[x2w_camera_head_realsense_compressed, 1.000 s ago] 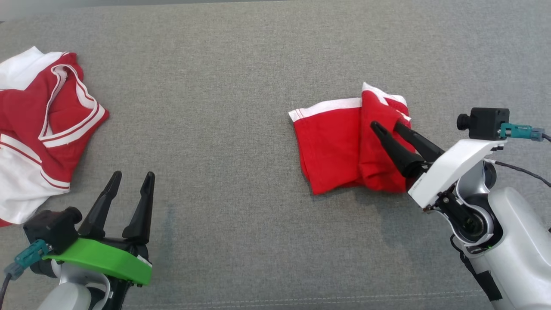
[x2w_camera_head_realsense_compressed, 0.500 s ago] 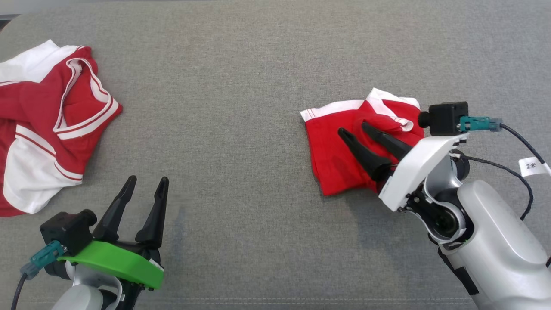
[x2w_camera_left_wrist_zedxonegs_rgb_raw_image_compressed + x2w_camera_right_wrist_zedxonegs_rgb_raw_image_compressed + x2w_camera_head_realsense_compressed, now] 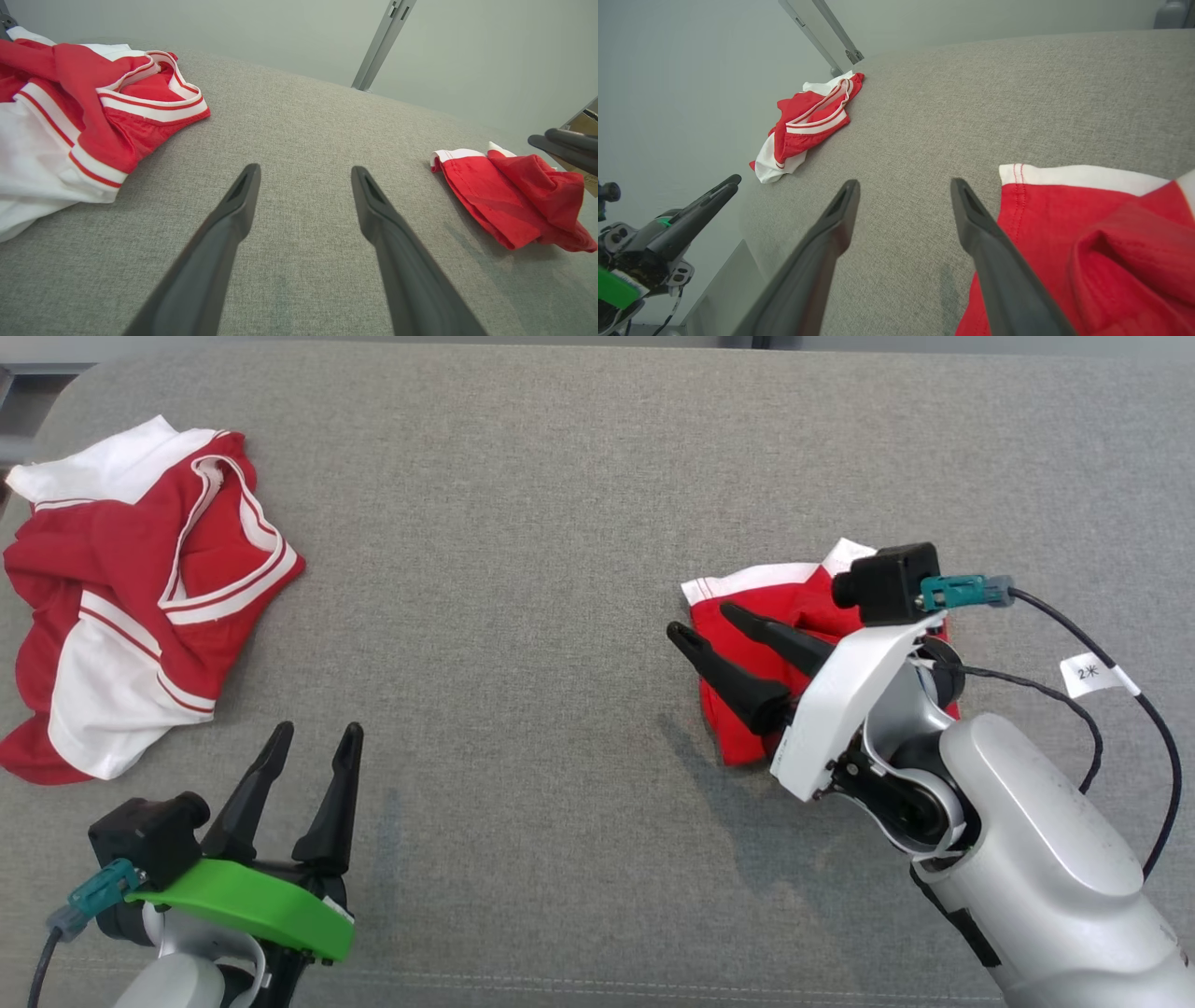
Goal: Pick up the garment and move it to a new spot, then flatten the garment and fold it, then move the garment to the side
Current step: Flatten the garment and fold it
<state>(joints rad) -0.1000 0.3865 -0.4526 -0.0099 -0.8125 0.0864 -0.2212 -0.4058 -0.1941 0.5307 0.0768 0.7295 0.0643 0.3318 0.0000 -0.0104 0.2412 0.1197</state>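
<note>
A small folded red garment point(image 3: 794, 602) with a white band lies on the grey cushion at the right. It also shows in the left wrist view as the red garment point(image 3: 509, 205) and in the right wrist view point(image 3: 1064, 242). My right gripper point(image 3: 701, 622) hovers open over its left edge, holding nothing, fingertips pointing left past the cloth; its own view shows the gripper point(image 3: 904, 183) the same way. A crumpled red and white jersey point(image 3: 140, 597) lies at the far left. My left gripper point(image 3: 317, 730) stands open and empty near the front edge, right of the jersey point(image 3: 70, 116).
The grey fabric cushion point(image 3: 523, 523) spans the whole view, with a wide bare stretch between the two garments. Its left end drops off beside the jersey point(image 3: 803, 126). A metal post point(image 3: 383, 42) stands behind the far edge.
The head camera has shifted. My right gripper has moved left across the folded red garment, from its right fold to its left edge, staying open. The left gripper has kept its pose.
</note>
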